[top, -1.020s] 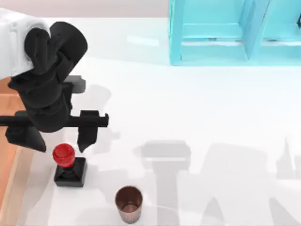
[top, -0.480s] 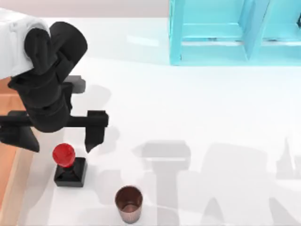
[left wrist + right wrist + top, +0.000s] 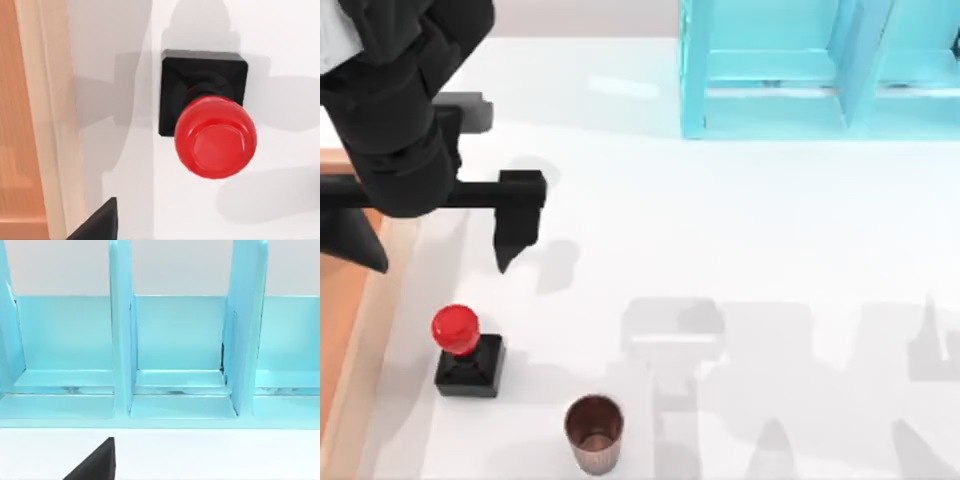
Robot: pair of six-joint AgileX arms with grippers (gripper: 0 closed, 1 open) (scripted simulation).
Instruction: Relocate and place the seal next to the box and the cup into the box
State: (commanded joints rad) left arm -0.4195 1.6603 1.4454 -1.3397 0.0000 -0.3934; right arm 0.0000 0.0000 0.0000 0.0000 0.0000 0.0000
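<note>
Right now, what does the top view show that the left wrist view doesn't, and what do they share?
Top view alone: the cup standing on the table, the cyan shelf unit at the far edge, and the left gripper, open, above the seal. Left wrist view alone: a close look down on the seal's red knob and square black base. Both share the seal standing upright on the white table beside the box wall.

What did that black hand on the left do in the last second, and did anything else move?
The left hand, open and empty, pulled away from the seal toward the table's far edge. The seal stayed standing beside the box, and the cup kept its place on the table.
</note>
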